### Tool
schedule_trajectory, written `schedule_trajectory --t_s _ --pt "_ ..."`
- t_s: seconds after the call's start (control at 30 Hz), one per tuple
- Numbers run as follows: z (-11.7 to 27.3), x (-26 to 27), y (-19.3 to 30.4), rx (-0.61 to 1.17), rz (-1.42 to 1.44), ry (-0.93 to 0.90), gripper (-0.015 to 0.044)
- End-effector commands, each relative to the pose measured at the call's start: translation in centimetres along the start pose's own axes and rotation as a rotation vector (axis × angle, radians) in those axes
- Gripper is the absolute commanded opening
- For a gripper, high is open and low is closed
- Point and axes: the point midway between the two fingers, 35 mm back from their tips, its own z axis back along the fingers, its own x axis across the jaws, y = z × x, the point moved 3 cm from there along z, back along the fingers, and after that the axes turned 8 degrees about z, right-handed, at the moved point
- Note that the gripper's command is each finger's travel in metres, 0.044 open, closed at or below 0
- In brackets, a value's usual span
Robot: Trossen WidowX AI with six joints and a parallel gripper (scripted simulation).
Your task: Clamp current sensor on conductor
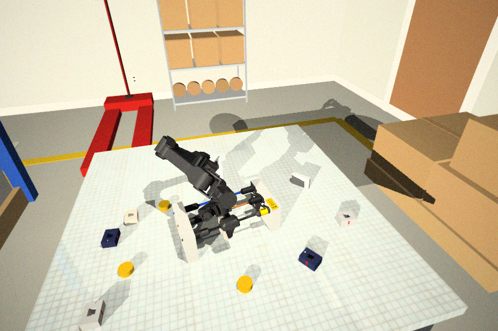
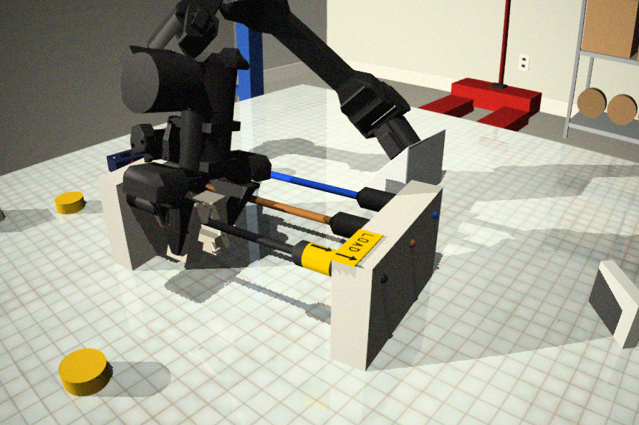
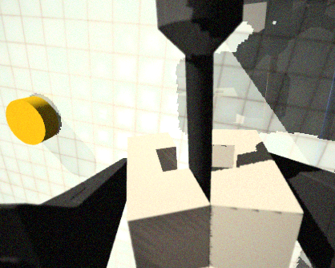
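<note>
Pale sensor (image 2: 210, 234) (image 3: 246, 184) around black conductor (image 2: 248, 235) (image 3: 199, 104)

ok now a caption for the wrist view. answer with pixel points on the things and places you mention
The tool (image 3: 192, 161) grips the pale sensor (image 3: 166, 192) at the black rod (image 3: 199, 104), a yellow disc (image 3: 26, 121) off to one side

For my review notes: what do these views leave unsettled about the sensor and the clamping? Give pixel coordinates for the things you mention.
- Sensor (image 2: 210, 208) (image 3: 166, 188), arrow: not discernible in any view.
- Latch: wrist view cuts off the sensor's near end at the bottom edge.
- Sensor in the top view: mostly covered by the hand (image 1: 228, 234) (image 2: 206, 249).
- Exterior view: the hand's fingers and shadow hide part of the sensor's halves.
</note>
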Motion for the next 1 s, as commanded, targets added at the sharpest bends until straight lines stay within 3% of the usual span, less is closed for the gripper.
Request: schedule_trajectory --t_s 0.0,0.23,0.5,0.97 --pt "0.0 0.0 0.0 -0.001 0.000 -0.001 0.0263" --pt "0.2 0.1 0.0 0.004 0.000 0.016 0.0440" --pt "2.4 0.8 0.0 0.025 0.005 0.207 0.0440" --pt "0.9 0.4 0.0 0.024 0.005 0.212 0.0440"
